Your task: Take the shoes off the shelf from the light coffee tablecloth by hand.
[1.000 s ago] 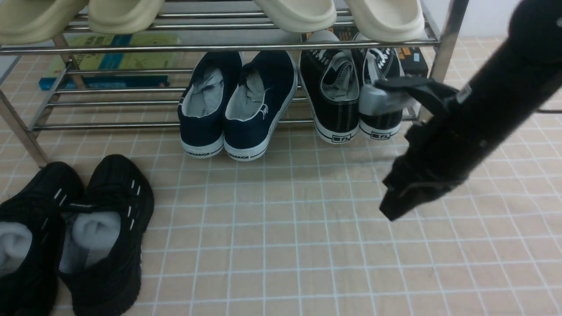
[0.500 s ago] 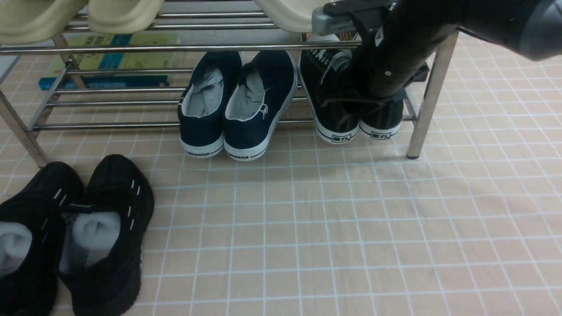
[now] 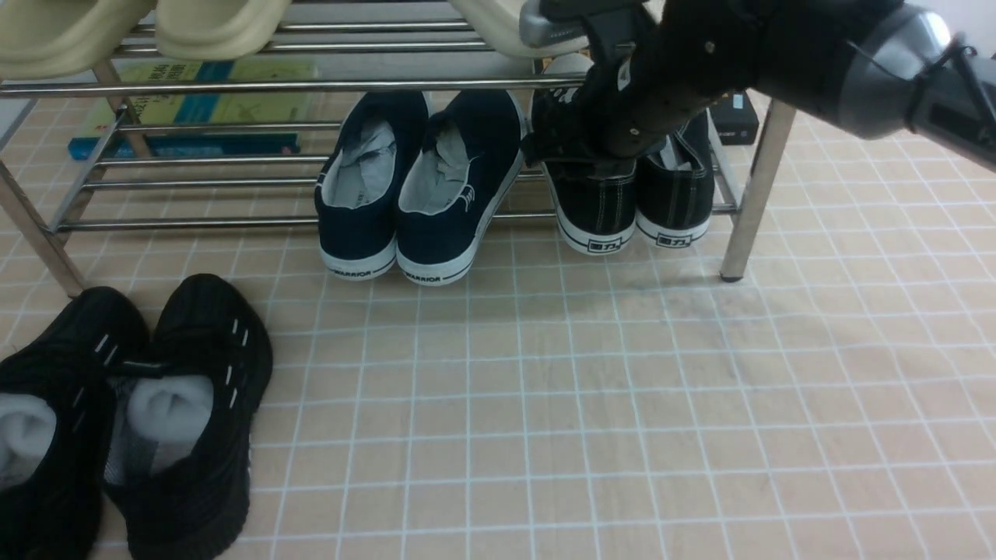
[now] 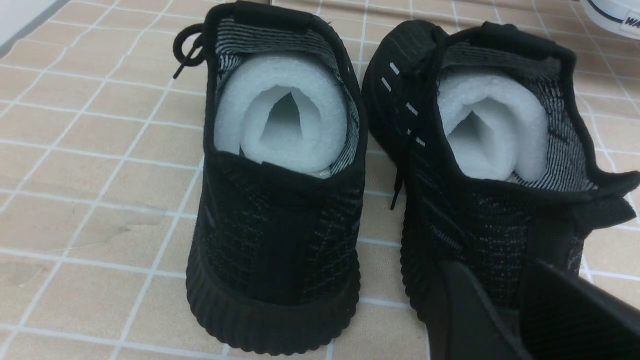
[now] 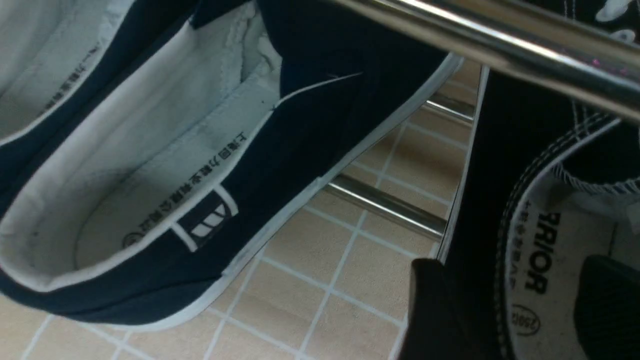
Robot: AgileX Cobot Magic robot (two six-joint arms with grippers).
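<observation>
Currently, you have removed nothing: the black lace-up sneakers (image 3: 599, 206) sit on the shelf's (image 3: 194, 224) lower rails, the right pincer (image 5: 520, 280) spread astride one sneaker's side wall, so gripping, withdrawal and placement on the cloth-covered bench (image 3: 545, 389) remain.

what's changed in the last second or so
The right gripper swung from low over the tablecloth back and left to the canvas sneakers on the shelf; it now straddles one shoe's collar, jaws not yet closed. The sneakers, navy slip-ons and black knit sneakers have not moved.
</observation>
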